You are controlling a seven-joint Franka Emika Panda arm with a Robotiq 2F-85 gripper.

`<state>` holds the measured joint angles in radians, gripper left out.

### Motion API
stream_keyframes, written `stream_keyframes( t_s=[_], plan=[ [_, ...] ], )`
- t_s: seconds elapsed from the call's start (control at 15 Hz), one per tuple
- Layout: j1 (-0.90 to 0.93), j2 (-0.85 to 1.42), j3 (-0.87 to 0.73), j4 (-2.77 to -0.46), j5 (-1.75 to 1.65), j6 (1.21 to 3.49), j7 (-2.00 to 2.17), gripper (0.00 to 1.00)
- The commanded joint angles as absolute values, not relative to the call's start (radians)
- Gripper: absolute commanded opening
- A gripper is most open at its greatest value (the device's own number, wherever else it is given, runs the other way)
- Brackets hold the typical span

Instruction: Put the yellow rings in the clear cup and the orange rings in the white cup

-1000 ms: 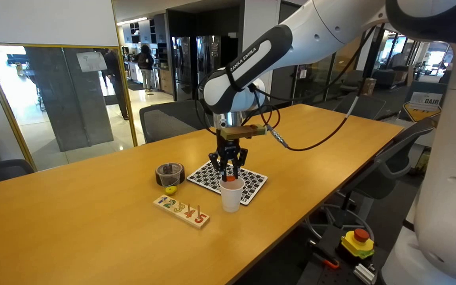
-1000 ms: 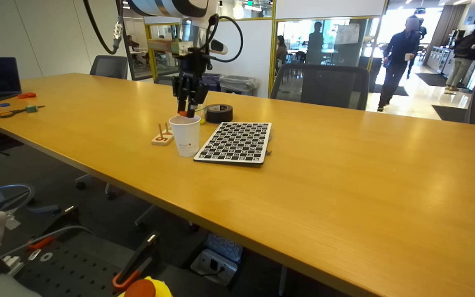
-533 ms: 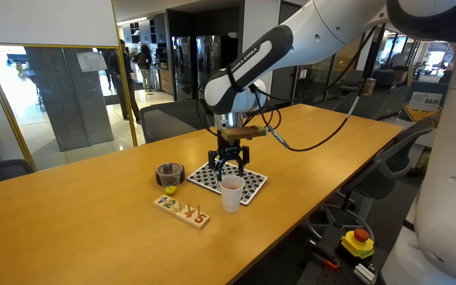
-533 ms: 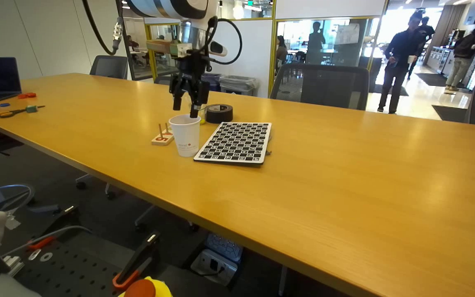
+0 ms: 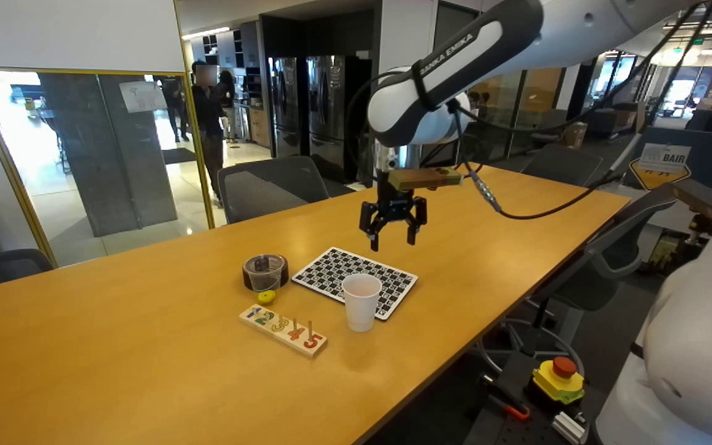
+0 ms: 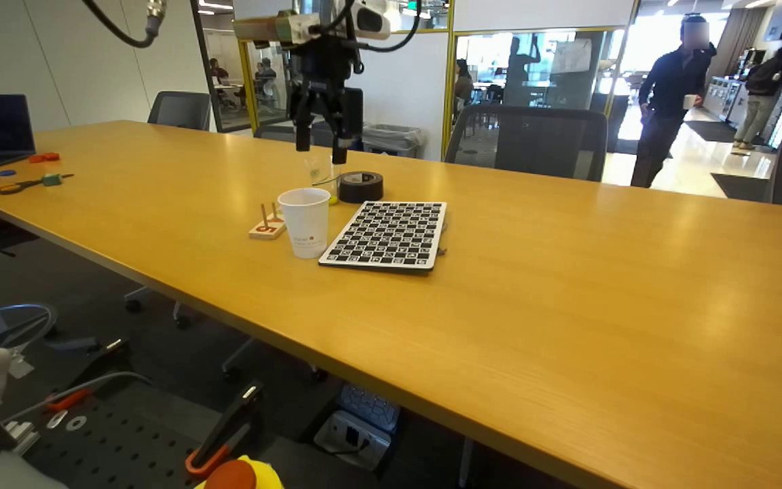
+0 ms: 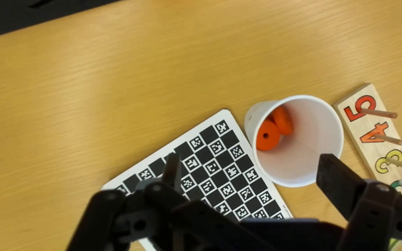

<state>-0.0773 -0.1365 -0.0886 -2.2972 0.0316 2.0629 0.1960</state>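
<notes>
Gripper (image 5: 393,243) splayed, holding zip; yellow ring (image 5: 266,297), likely next, sits way lower and left in an exterior view.

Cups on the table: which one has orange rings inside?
The white cup beside the checkered board: two orange rings show inside. The clear cup stands by the black tape roll.
</notes>
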Motion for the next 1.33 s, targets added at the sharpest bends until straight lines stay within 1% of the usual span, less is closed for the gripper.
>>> stream_keyframes(
  t_s=[0.0,0.33,0.53,0.73,1.27],
  plan=[
    [-0.109,-0.390,-0.096,-2.438,0.004,2.011,0.184,1.00],
    [-0.152,-0.648,-0.084,-2.521,-0.025,1.875,0.190,1.00],
    [-0.178,-0.725,-0.077,-2.511,-0.065,1.732,0.193,1.00],
    [-0.196,-0.782,-0.078,-2.521,-0.104,1.647,0.191,1.00],
    [-0.219,-0.904,-0.111,-2.619,-0.126,1.688,0.176,1.00]
  ],
)
